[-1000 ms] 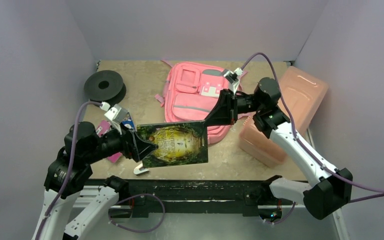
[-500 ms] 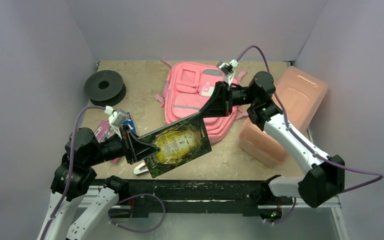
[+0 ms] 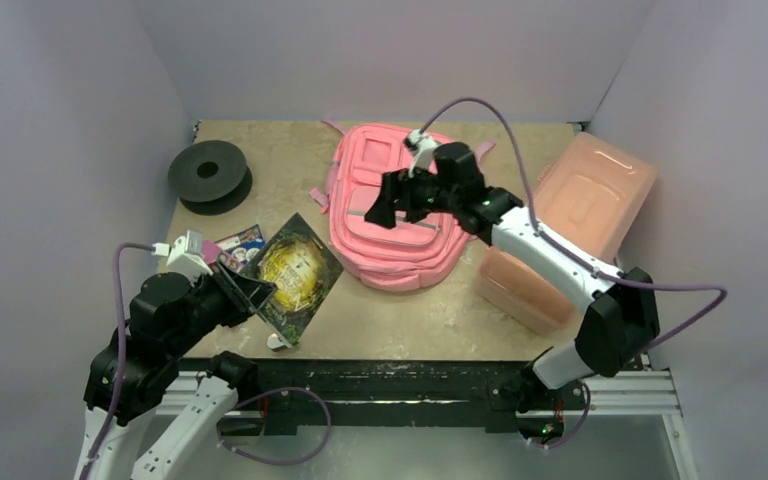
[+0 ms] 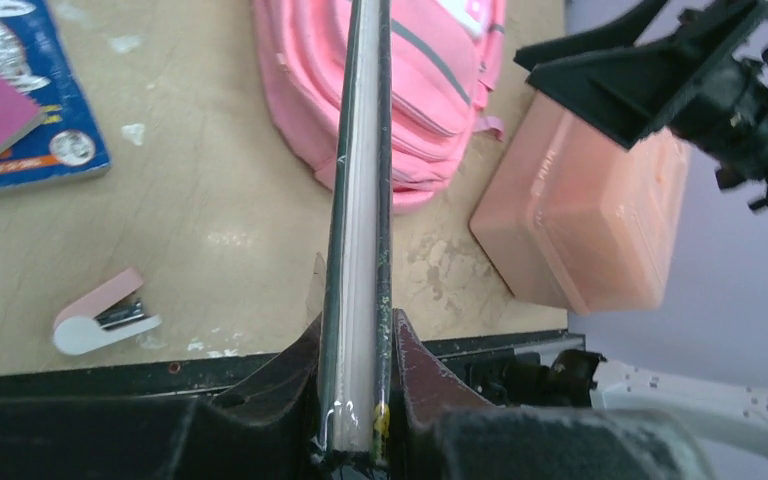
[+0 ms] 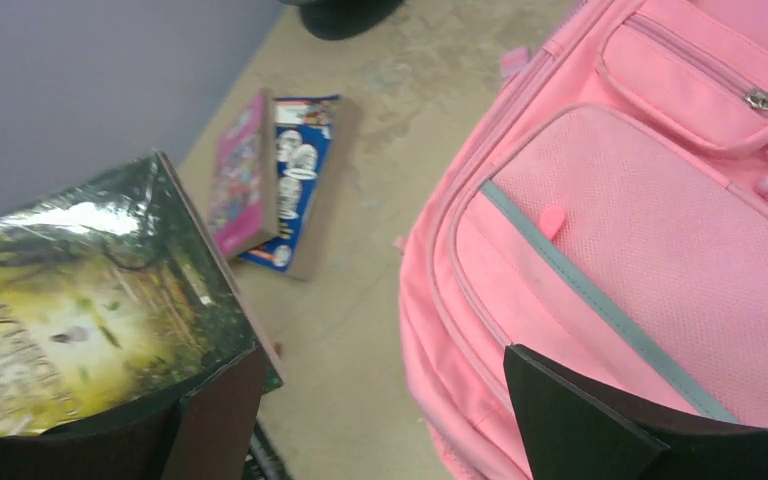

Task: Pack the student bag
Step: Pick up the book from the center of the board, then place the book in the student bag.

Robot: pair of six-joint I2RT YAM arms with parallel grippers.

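The student bag (image 3: 400, 215) is a pink backpack lying flat at mid-table, its front pockets and grey stripe (image 5: 600, 300) facing up. My left gripper (image 3: 257, 292) is shut on a page edge of a dark green and gold book (image 3: 295, 272) and holds it tilted above the table's front left. In the left wrist view the book (image 4: 360, 180) stands edge-on, clamped in the left gripper (image 4: 360, 400). My right gripper (image 3: 385, 205) hovers open over the bag's front pocket. Nothing lies between the open right gripper's (image 5: 380, 425) fingers.
A salmon-pink lidded plastic box (image 3: 572, 225) stands right of the bag. A black spool (image 3: 208, 172) sits at the back left. A pink book and a blue book (image 5: 272, 180) lie at the left. A pink and white stapler (image 4: 102, 320) lies by the front edge.
My left gripper closed on the book and the right gripper let go of it. The left arm swung the book left and tilted it. The right gripper moved back over the bag.
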